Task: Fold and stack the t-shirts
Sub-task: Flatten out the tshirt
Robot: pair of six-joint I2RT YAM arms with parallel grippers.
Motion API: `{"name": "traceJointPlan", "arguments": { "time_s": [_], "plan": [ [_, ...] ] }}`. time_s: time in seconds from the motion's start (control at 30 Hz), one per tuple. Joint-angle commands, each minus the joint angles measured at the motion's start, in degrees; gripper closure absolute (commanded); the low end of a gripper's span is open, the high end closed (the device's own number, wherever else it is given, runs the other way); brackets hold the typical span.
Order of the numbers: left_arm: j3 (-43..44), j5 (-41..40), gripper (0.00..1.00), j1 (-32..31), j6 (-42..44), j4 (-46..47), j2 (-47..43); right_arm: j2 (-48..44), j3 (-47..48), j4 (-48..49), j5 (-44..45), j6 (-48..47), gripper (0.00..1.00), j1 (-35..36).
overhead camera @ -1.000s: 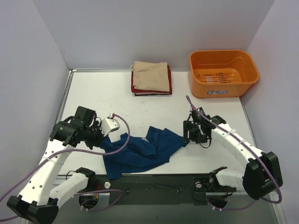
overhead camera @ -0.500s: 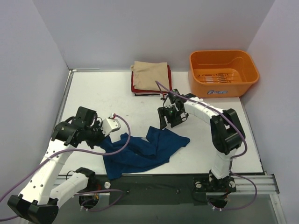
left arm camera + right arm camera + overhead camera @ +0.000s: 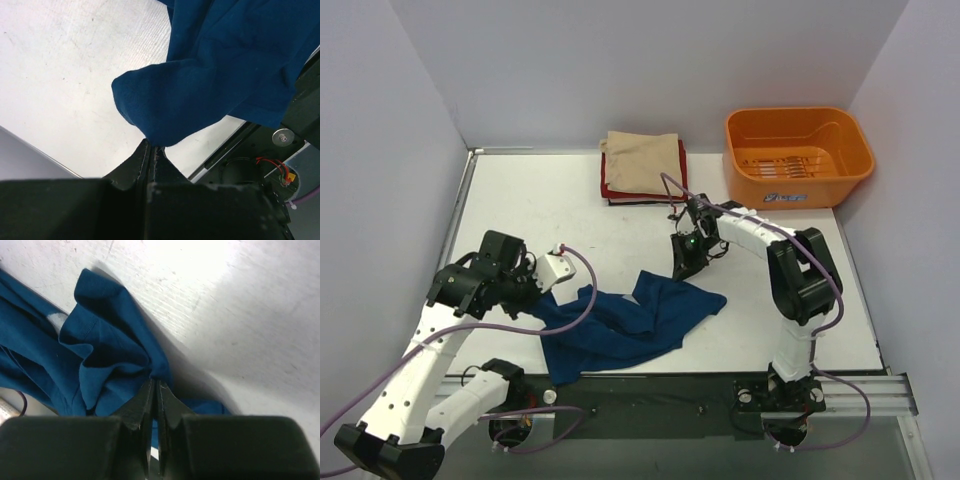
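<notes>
both arms bend inward over the counter [image 3: 540, 200], left hand [image 3: 538, 293] clamped on the near-left edge of the dark blue t-shirt [image 3: 620, 325], right hand [image 3: 154, 385] pinching its far fold.

Dark blue t-shirt [image 3: 625, 325]: unfolded, crumpled in loose folds, spread between the two pincers. One bunched edge is pinched in the closed left pincer [image 3: 152, 148]; an upper fold is nipped at the tips of the closed right pincer [image 3: 155, 382]. Folded t-shirts [image 3: 643, 170]: beige atop red and dark squares, stacked well beyond the right pincer.
</notes>
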Motion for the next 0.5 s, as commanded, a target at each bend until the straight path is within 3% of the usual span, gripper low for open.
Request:
{"name": "traceJointPlan", "arguments": {
  "time_s": [0.0,0.1,0.2,0.3,0.37,0.47],
  "plan": [
    [0.88,-1.25,1.00,-0.10,1.30,1.35,-0.01,-4.40,0.25,-3.16,-1.14,0.20,1.00,-2.20],
    [1.05,-4.14,1.00,-0.01,0.96,5.11,0.96,-5.89,3.67,-3.51,-2.11,0.72,1.00,-2.47],
    [2.80,-13.69,1.00,0.16,1.38,12.40,4.72,-8.09,10.96,-3.60,-1.94,2.91,1.00,-5.09],
    [10.25,-19.26,1.00,3.66,4.99,21.88,11.14,-8.53,29.26,-3.95,-2.03,6.34,1.00,-9.84],
    [21.49,-18.75,1.00,7.96,5.70,23.93,18.60,-7.92,42.45,-4.04,-1.06,8.45,1.00,-13.35],
    [48.49,-16.20,1.00,13.77,1.06,20.26,31.41,-6.86,63.73,-3.52,1.05,9.60,1.00,-17.57]
  ]
}}
